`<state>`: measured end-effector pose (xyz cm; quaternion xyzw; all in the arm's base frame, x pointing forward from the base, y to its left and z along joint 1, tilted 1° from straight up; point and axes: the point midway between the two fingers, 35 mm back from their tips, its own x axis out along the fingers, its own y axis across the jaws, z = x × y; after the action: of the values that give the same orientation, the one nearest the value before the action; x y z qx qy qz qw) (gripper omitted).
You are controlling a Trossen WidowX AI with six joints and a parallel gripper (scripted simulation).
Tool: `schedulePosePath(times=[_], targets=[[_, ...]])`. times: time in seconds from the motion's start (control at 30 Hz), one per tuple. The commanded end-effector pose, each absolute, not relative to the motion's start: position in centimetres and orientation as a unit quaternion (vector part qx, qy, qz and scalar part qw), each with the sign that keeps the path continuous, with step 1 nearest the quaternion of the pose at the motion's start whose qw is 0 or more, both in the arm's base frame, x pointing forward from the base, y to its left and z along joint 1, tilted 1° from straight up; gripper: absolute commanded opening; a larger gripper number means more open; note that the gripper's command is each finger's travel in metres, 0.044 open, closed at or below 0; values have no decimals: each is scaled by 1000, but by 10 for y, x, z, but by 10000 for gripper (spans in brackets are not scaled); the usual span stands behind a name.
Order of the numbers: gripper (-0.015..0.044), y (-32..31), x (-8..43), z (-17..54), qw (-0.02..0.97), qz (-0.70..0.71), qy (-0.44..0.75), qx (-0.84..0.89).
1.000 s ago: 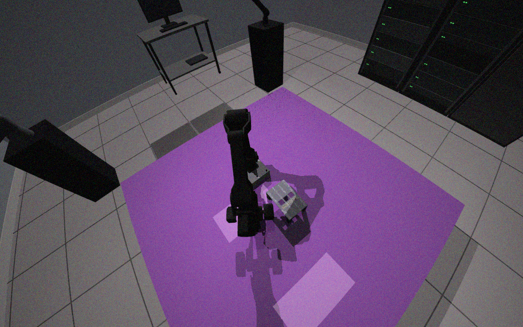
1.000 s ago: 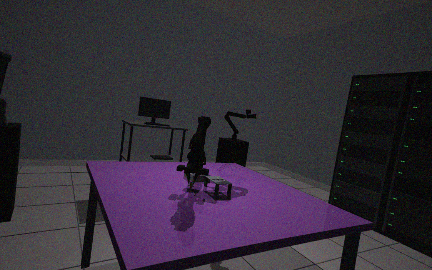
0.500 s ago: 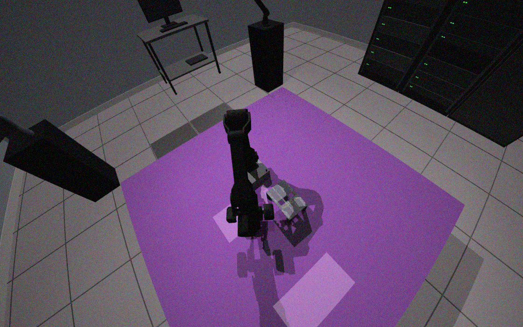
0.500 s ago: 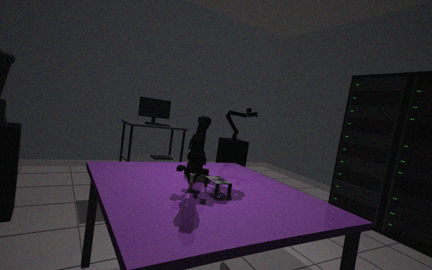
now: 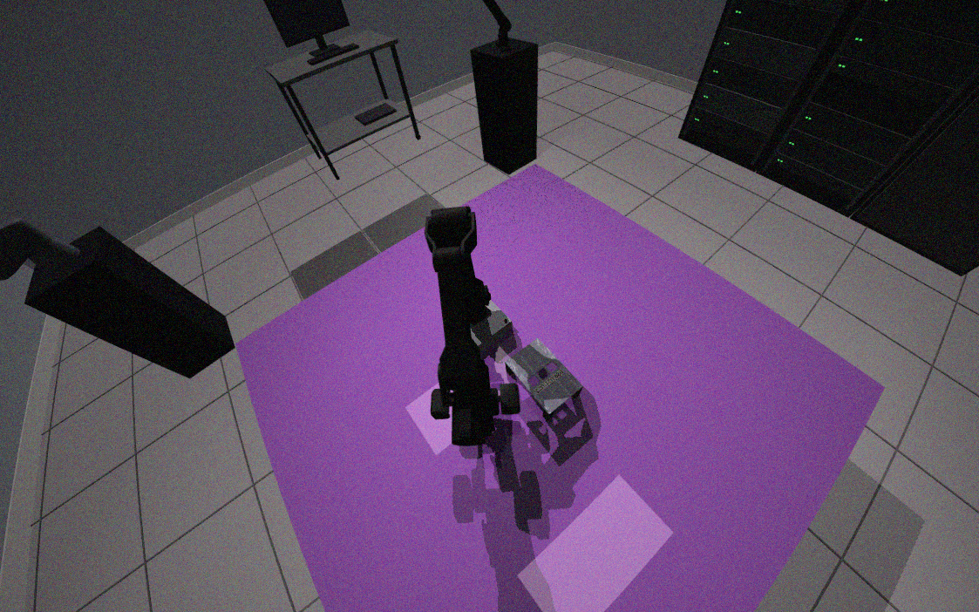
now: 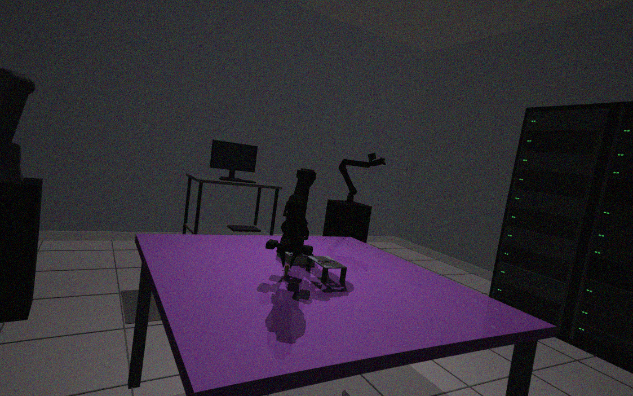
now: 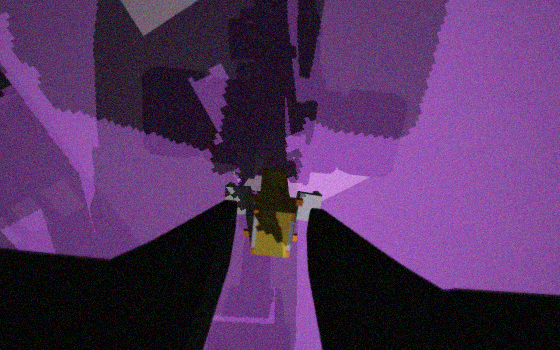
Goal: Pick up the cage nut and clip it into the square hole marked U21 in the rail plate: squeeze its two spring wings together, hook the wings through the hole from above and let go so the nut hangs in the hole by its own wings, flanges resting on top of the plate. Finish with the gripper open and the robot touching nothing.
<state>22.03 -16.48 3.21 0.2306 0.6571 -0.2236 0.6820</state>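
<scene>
Yellow cage nut [image 7: 272, 245], seemingly between parted fingers [image 6: 283, 259], dim view.

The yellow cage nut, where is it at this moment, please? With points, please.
In the wrist view, the yellow cage nut [image 7: 272, 242] is a little below the picture's centre, over the purple table top [image 7: 509, 200], in the gap between the gripper's two black fingers.

Dim rm. Grey walls [image 5: 135, 98] [image 6: 161, 98], tiled flr [image 5: 173, 456] [image 6: 77, 285]. Desk [image 5: 363, 38] [image 6: 239, 184] w/ monitor [image 5: 306, 18] [image 6: 233, 155] past bench's [image 5: 629, 319] [image 6: 382, 305] far edge; racks [image 5: 819, 98] [image 6: 554, 211] R, green LEDs lit.
</scene>
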Motion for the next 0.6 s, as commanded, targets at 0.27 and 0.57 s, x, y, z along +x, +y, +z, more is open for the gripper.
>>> schedulePosePath(times=[0.27,0.57], targets=[[37,-165,220,32,682,-224,657,231],[37,-165,220,32,682,-224,657,231]])
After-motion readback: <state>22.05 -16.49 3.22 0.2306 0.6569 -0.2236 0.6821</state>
